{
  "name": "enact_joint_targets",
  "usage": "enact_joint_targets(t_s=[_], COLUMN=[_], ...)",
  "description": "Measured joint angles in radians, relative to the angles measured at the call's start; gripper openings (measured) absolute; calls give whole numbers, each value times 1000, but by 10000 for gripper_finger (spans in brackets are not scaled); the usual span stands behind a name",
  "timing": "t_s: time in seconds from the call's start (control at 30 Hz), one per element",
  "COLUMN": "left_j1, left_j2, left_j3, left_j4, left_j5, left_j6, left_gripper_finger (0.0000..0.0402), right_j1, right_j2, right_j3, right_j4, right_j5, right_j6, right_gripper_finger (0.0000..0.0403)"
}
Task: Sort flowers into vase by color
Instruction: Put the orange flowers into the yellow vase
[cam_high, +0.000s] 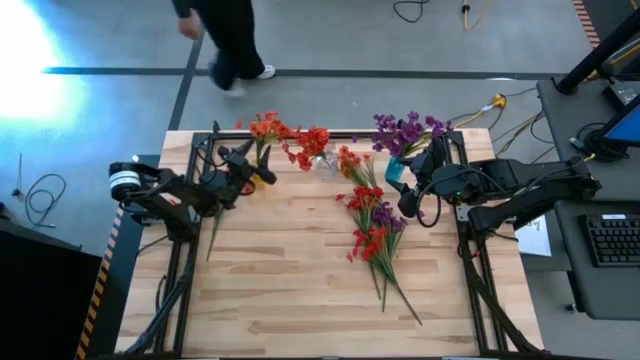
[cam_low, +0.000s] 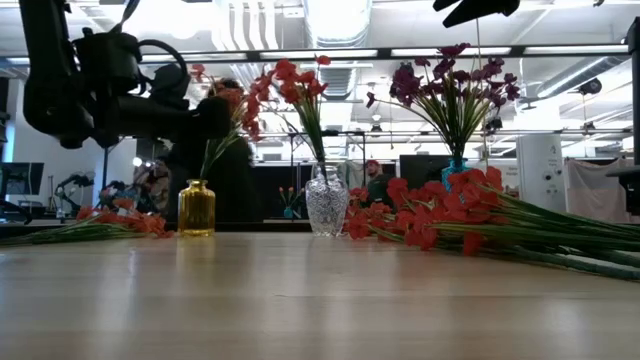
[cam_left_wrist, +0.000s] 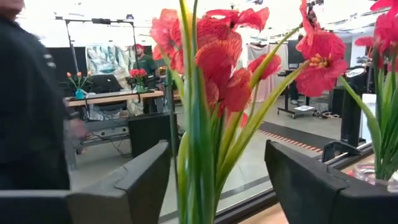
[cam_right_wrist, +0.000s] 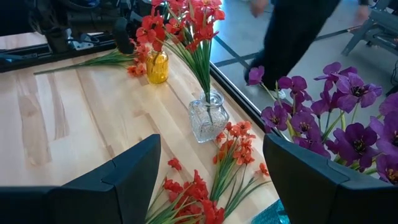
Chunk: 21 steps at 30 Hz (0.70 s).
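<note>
1. the left gripper (cam_high: 250, 172) is at the far left of the wooden table (cam_high: 280, 290), right at the small yellow vase (cam_low: 196, 207); its fingers (cam_left_wrist: 140, 180) stand apart on either side of the orange-red sprigs' green stems (cam_left_wrist: 199, 155) without visibly pressing them, so it looks open around the stems rather than clamped.
2. those orange-red flowers (cam_high: 265, 128) stand upright in the yellow vase, blossoms above the gripper.
3. the clear glass vase (cam_low: 326, 203) sits at the far edge near the middle, holding red flowers (cam_high: 312, 142) that lean slightly.
4. the teal vase (cam_high: 394, 170) is at the far right, just beside the right arm, with purple flowers (cam_high: 408, 130) fanned out of it.
5. the right gripper (cam_high: 408, 200) hovers near the teal vase with its fingers (cam_right_wrist: 121, 177) wide apart and nothing between them.
6. a loose pile of red, orange-red and purple sprigs (cam_high: 372, 228) lies flat on the table between the middle and the right arm, stems pointing toward the near edge.
7. a few more orange-red sprigs (cam_low: 110, 225) lie on the table by the yellow vase, near the left arm.
8. a person in dark clothes (cam_high: 228, 40) is on the floor beyond the table's far edge.
</note>
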Motion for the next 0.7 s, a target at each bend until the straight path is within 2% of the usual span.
enact_joint_targets(t_s=[0.3, 0.7], left_j1=[-7, -118], left_j2=[-7, -55], left_j3=[-38, -100], left_j4=[0, 0], left_j5=[1, 1], left_j6=[1, -6], left_gripper_finger=[289, 294], right_j1=[0, 0], right_j2=[0, 0], right_j3=[0, 0], right_j4=[1, 1], right_j5=[7, 7], right_j6=[-2, -2], right_gripper_finger=[276, 276])
